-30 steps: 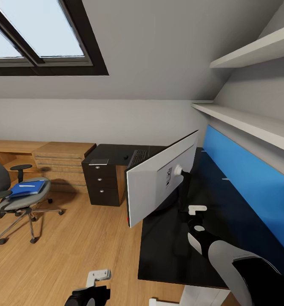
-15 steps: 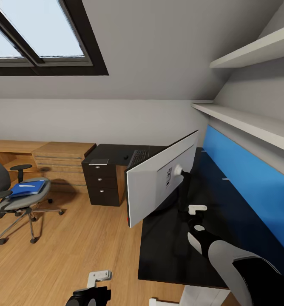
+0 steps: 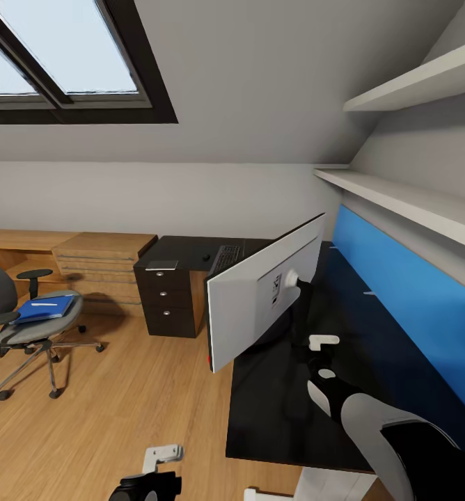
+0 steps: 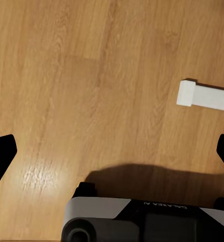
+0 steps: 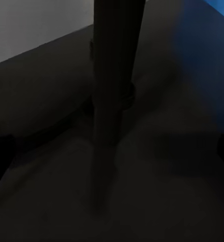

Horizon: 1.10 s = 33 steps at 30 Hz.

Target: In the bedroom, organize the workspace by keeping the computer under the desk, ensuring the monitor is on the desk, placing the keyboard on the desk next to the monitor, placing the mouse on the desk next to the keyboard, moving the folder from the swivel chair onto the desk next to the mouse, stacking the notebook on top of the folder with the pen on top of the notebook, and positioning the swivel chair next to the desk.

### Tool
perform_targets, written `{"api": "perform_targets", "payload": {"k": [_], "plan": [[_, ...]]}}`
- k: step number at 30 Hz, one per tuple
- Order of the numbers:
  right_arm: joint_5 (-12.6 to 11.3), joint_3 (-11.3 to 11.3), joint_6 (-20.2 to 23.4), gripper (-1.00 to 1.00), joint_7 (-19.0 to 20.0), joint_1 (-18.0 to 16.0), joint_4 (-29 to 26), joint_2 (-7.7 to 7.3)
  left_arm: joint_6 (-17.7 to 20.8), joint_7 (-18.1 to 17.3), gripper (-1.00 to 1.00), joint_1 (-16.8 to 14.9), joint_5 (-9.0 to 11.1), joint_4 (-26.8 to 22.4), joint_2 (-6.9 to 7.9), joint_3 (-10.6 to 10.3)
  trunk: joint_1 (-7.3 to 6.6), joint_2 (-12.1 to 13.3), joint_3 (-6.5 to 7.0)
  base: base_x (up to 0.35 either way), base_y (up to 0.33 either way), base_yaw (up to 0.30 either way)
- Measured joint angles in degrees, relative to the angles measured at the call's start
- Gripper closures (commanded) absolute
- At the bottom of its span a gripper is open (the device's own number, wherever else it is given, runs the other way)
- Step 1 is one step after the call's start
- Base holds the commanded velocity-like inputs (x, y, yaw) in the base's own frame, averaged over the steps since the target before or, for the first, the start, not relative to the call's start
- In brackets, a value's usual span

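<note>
The monitor [image 3: 260, 296] stands on the black desk [image 3: 274, 410] with its grey back toward me. My right gripper [image 3: 316, 350] is open at its stand [image 5: 112, 96], which rises between the wide-apart fingertips [image 5: 2, 151]. My left gripper [image 3: 157, 465] hangs open and empty over the floor [image 4: 91, 75]. The swivel chair [image 3: 24, 327] stands far left with the blue folder [image 3: 48, 308] and pen [image 3: 43, 303] on its seat. Keyboard [image 3: 225, 257], mouse [image 3: 206, 257] and notebook [image 3: 161, 265] lie on the black cabinet desk [image 3: 170, 292]. The computer is out of view.
A light wooden drawer unit [image 3: 100, 268] stands left of the cabinet desk. White shelves [image 3: 413, 202] run above the desk's blue back panel [image 3: 406, 299]. A white bar [image 4: 205, 96] lies on the floor by my left gripper. Open wood floor [image 3: 135, 403] lies between chair and desk.
My left gripper has sunk very slightly. The right arm, monitor and chair have not moved.
</note>
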Motion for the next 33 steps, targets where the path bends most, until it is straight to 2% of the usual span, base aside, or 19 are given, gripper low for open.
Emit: {"api": "perform_targets", "payload": {"k": [7,16,25,33], "plan": [[0.0,-0.1,-1.2,-1.0,0.0,0.1,0.2,-0.13,-0.1,0.0,-1.0,0.0,0.0,0.3,-0.01,0.0,-0.02,0.0,0.0,0.197,0.0,0.0],[0.1,-0.1,-3.7,-1.0,-0.2,0.1,0.3,-0.23,-0.1,0.0,-1.0,0.0,0.1,0.3,-0.02,0.0,-0.01,0.0,0.0,0.043,0.0,0.0],[0.2,-0.1,-3.9,-1.0,-0.4,0.1,0.3,-0.46,-0.1,0.0,-1.0,0.0,0.1,0.3,-0.01,0.0,0.0,0.0,0.0,0.089,0.0,0.0],[0.1,-0.1,-3.8,-1.0,-0.4,0.1,0.3,-1.34,-0.1,-0.1,-1.0,0.0,0.1,0.3,0.11,0.1,-0.01,0.0,0.0,0.063,0.0,0.0]]}}
